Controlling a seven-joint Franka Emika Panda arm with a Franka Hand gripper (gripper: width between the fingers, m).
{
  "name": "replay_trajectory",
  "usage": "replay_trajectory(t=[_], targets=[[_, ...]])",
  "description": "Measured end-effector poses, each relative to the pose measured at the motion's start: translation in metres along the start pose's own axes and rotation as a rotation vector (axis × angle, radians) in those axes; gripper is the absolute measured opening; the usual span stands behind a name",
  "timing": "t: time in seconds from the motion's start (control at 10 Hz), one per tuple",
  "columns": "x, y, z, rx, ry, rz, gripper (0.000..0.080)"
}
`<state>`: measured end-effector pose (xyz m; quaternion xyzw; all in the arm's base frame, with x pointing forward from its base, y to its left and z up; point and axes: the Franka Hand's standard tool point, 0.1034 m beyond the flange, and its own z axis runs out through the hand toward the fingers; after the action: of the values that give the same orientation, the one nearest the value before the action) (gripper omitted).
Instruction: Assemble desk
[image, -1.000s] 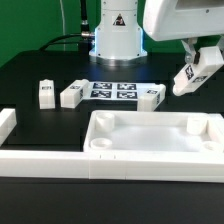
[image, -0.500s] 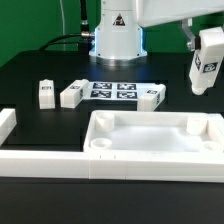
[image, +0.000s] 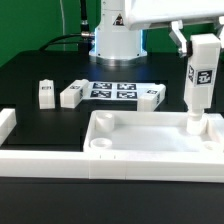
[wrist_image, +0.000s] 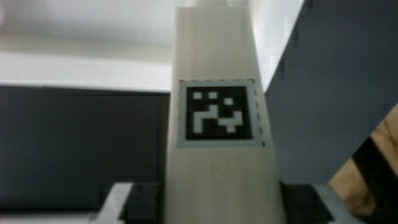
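Observation:
The white tray-like desk top lies at the front of the black table, sockets up. My gripper is shut on a white square-bar leg with a black-and-white tag. The leg hangs upright, its lower end at the far corner socket on the exterior view's right; I cannot tell whether it is seated. In the wrist view the leg fills the middle between my fingers. Three more legs lie on the table behind the top.
The marker board lies flat between the loose legs. A long white border rail runs along the front edge and turns up at the exterior view's left. The robot's base stands at the back.
My gripper has turned the leg from tilted to upright and brought its lower end to the top's far right corner.

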<state>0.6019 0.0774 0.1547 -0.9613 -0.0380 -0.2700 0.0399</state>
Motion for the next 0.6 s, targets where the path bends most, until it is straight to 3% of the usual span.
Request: replay_trajectory(t=[0.2,0.3,0.6], targets=[[-0.004,0.007,0.003,-0.031,0.093,-0.002,0.0290],[-0.004,0.005,0.005,-0.027,0.085,-0.004,0.0290],[0.022,-0.007,0.020,-0.009,0.098,-0.039,0.0290]])
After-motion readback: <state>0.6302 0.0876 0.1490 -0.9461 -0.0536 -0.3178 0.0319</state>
